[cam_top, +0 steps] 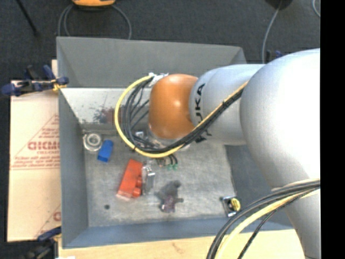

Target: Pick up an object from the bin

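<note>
The white arm (259, 107), by far the biggest thing here, reaches in from the right, and its orange wrist cover (171, 112) with a loop of yellow and black cable (125, 99) hangs above and a little to the right of the red block (130, 179). The grey metal bin (75, 161) surrounds everything, and the red block lies on its floor, left of the middle and nearer the front wall. The block is flat and oblong, tilted so that its upper end leans right. The jaws come down as a small silvery metal part just beside the block's right edge, close enough that touching or apart cannot be told, and I cannot tell whether they are released or clenched, nor whether anything is between them. A dark grey-purple lumpy thing (170, 196) lies to the right of the red block and slightly nearer the front. A small blue block (105, 150) sits up and to the left of it, with a silvery ring (92, 141) just beyond. Far to the red block's right, by the side wall, rests a small yellow and black piece (232, 203). A tiny green bit (172, 166) lies up and to its right.
</note>
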You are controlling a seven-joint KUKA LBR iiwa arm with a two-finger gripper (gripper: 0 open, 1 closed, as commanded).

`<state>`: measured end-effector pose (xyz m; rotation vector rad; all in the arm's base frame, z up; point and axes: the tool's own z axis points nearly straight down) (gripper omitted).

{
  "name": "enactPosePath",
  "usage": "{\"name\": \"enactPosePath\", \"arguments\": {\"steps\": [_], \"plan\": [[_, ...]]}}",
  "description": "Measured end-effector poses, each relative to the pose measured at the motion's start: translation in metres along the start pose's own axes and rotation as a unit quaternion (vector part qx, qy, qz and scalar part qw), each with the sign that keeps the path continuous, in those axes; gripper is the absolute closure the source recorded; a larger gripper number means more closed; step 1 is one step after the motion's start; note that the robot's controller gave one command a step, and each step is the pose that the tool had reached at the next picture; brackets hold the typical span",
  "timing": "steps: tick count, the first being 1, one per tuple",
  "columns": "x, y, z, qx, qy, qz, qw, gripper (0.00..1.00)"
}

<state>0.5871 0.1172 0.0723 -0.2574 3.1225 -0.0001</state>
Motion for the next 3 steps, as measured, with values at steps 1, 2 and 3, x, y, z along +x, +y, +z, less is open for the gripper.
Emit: {"name": "enactPosePath", "arguments": {"steps": [1,2,3], "plan": [[0.009,0.038,-0.002,-0.001,-0.0015,-0.102,0.9948,0.00],[0.008,0.039,-0.002,-0.002,-0.0043,-0.100,0.9950,1.00],[-0.007,0.015,-0.165,0.000,-0.0019,-0.255,0.9670,1.00]]}}
